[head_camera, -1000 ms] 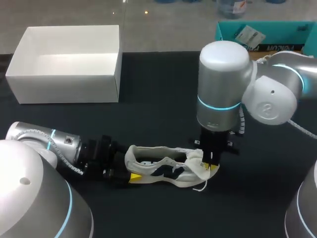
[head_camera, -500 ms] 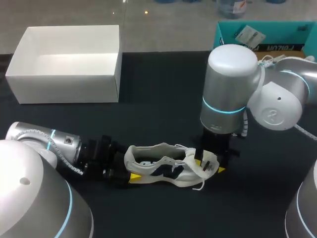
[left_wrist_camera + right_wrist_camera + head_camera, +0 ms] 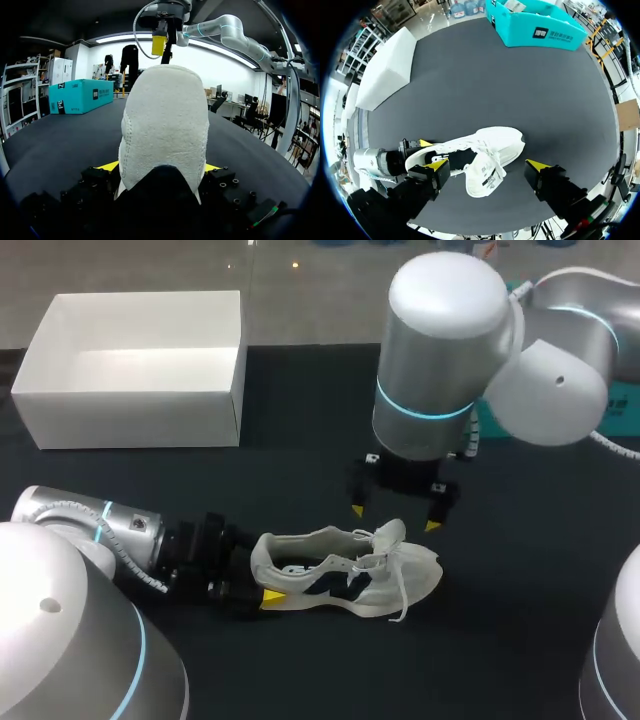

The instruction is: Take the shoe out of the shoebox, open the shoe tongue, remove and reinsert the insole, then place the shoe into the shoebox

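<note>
Although down at the toe of the shoe (image 3: pixel 330 575) a second ago, find the right gripper (image 3: pixel 395 517) now lifted clear above it, yellow fingers spread wide and closed on nothing. Note the tongue (image 3: pixel 482 179) let go and flopped outward past the laces, with a lace end trailing onto the table (image 3: pixel 300 420). See no shift in the left gripper (image 3: pixel 258 585): clamped across the heel from both sides as before, pinning the shoe upright on its sole near the table's front edge, about midway along. Spot the white shoebox (image 3: pixel 130 420) unmoved at the far left corner, open on top. Make out dark print on the tongue's underside, too small to read. Leave unread the white lettering on the teal box (image 3: pixel 535 22) by the far edge.
</note>
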`<state>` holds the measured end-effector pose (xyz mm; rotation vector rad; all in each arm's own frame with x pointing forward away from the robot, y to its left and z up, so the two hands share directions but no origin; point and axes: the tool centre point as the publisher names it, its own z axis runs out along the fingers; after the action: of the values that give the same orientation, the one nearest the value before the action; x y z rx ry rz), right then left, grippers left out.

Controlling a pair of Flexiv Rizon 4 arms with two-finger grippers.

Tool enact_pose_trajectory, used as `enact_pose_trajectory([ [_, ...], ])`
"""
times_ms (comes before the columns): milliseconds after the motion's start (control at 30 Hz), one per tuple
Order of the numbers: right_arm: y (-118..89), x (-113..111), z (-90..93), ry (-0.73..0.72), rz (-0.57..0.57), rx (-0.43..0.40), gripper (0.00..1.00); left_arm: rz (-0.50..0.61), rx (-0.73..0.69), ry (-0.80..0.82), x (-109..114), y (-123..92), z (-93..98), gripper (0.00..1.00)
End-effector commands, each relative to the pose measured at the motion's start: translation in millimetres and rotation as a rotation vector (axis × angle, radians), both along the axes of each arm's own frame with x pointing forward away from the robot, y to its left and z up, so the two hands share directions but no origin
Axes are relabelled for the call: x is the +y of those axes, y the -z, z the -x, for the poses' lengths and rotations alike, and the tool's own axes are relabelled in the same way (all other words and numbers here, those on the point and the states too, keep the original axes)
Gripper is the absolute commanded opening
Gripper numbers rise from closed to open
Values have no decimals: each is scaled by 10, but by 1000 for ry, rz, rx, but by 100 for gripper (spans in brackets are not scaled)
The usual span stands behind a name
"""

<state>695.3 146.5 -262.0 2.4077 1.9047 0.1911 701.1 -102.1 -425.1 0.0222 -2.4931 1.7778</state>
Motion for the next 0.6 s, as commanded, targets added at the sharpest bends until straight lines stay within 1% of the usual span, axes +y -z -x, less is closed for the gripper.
enact_pose_trajectory([
  [33,-230,217,-78,-552,49,-94,100,-1,0,0,-5,19,2,0],
  [100,-241,313,-139,-719,5,-82,100,-1,0,0,-5,19,2,0],
  [167,-225,422,-146,-900,-28,-61,100,-1,0,0,-5,19,2,0],
  [200,-213,459,-134,-930,-22,-47,100,-1,0,0,-5,19,2,0],
  [233,-201,479,-128,-892,-2,-37,100,-1,0,0,-5,19,2,0],
  [600,-201,479,-128,-892,-2,-37,100,-1,0,0,-5,19,2,0],
])
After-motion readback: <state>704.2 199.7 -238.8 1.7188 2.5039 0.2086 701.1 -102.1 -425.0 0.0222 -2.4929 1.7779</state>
